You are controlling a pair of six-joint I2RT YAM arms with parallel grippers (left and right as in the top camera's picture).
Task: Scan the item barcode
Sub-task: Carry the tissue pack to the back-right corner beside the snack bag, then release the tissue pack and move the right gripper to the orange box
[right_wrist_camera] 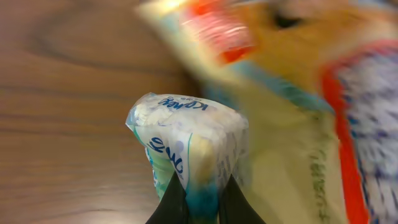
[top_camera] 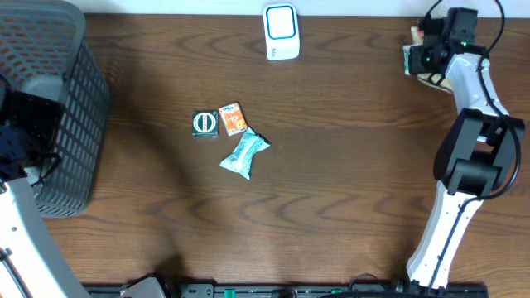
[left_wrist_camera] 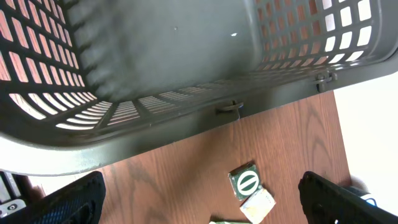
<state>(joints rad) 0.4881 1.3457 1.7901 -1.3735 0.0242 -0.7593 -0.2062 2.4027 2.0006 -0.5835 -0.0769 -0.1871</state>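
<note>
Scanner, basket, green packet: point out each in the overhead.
scanner (top_camera: 281, 25): overhead view, on its blue-framed front face.
basket (top_camera: 83, 108): overhead view, on its mesh side wall.
green packet (top_camera: 204, 123): overhead view, on the round emblem at its centre.

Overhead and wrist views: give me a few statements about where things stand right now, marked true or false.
1. The left gripper is open and empty. True.
2. The right gripper is shut on a white and blue packet. True.
3. The scanner sits inside the basket. False: it stands near the far edge of the table, apart from the basket.
4. Only one packet lies mid-table. False: three lie there, a green packet, an orange packet and a light blue packet.
</note>
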